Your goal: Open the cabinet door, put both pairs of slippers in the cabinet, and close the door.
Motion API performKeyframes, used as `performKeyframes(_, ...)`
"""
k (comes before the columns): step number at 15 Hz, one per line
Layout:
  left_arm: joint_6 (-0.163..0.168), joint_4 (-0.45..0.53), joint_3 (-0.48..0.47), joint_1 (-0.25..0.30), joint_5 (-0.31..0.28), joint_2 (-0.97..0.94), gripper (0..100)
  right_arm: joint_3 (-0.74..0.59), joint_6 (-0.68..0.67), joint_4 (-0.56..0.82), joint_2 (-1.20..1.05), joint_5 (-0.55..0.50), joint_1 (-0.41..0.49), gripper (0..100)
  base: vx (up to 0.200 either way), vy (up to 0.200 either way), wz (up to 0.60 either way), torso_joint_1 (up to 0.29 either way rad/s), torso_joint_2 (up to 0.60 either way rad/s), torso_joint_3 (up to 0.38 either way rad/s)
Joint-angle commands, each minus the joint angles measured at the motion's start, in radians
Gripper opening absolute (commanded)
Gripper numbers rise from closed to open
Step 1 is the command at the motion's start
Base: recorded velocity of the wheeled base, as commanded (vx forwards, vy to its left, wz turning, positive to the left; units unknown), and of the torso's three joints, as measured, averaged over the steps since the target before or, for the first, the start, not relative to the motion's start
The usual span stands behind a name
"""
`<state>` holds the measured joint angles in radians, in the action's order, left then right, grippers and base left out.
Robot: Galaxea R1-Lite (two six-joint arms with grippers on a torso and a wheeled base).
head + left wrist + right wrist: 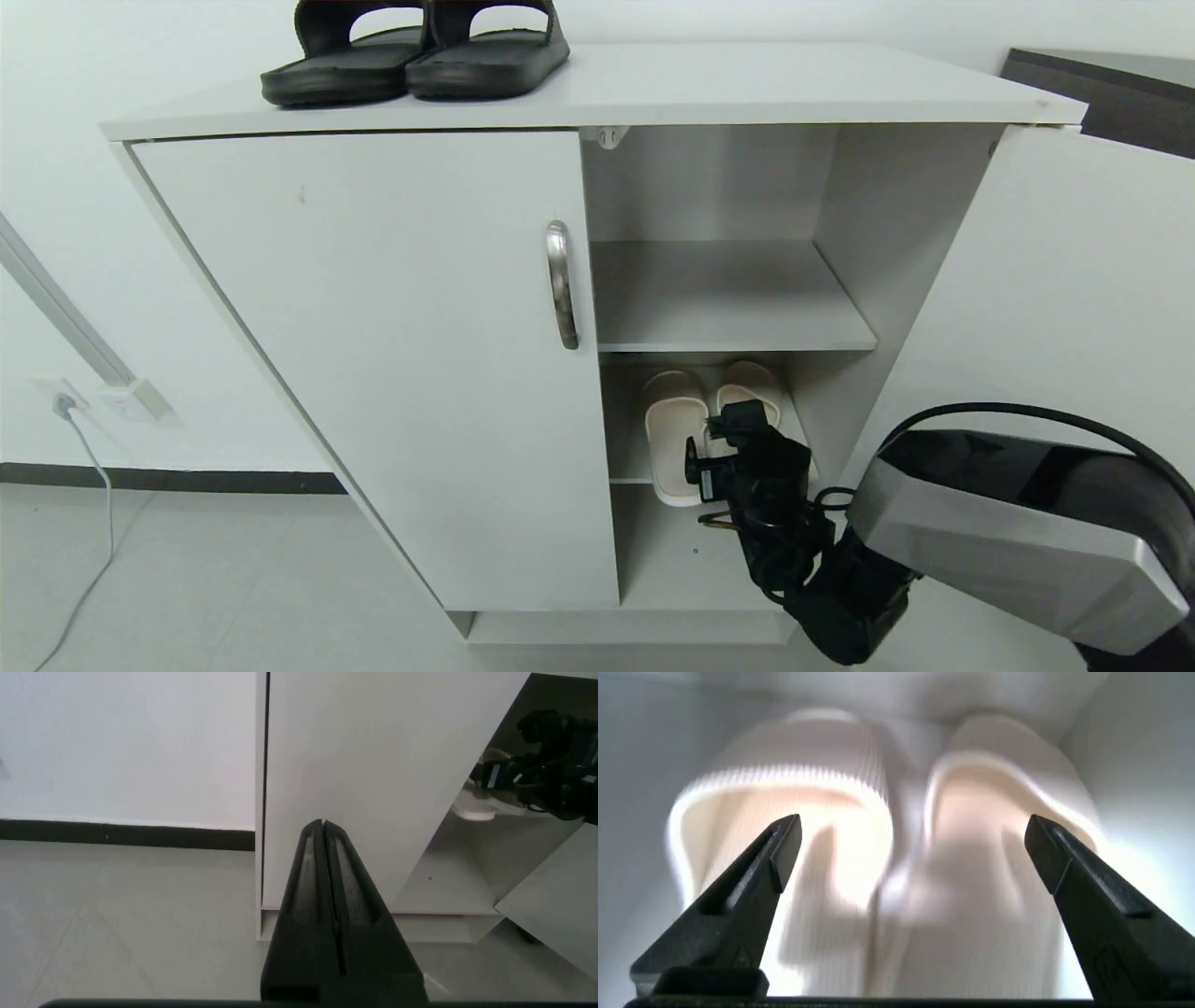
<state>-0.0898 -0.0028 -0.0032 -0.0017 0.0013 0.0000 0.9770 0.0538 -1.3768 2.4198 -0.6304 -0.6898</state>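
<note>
A pair of black slippers [415, 56] rests on top of the white cabinet [794, 84], at its left end. The left door [373, 355] is closed; the right door [1055, 299] stands swung open. Inside, a pair of cream slippers [677, 425] lies side by side on the lower shelf. My right gripper [742, 415] is low at that shelf's front, over the slippers' heels. In the right wrist view it [910, 859] is open wide, with the cream slippers [831, 840] just ahead between its spread fingers. My left gripper [322, 831] is shut and empty, low before the cabinet's left side.
The bare middle shelf [728, 299] sits above the cream slippers. A metal handle [560, 285] runs along the closed door's right edge. A wall socket with a cable [65, 406] is at the far left, above bare floor. A dark desk [1102, 93] stands behind the open door.
</note>
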Motion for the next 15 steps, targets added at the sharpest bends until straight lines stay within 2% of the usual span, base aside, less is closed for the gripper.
performKeyframes(1,-0.001,0.000,0.000,0.000,0.000,0.002,0,-0.120,-0.006,-0.067,-0.065,0.001,-0.030,100,0.000,0.000,0.00,0.000,0.00,0.000)
performKeyframes(5,0.001,0.000,0.000,0.000,0.000,0.002,0,-0.123,-0.025,-0.067,-0.064,0.000,-0.030,100,0.000,0.000,0.00,0.000,0.00,0.000)
performKeyframes(13,0.002,0.000,0.000,0.000,-0.001,0.002,0,-0.123,-0.023,-0.064,-0.061,0.000,-0.031,100,-0.200,0.000,0.00,0.002,0.00,0.002)
performKeyframes(15,0.007,0.000,0.002,0.000,-0.001,0.002,0,-0.123,-0.023,-0.064,-0.061,0.000,-0.031,100,0.000,0.000,0.00,0.000,0.00,0.000)
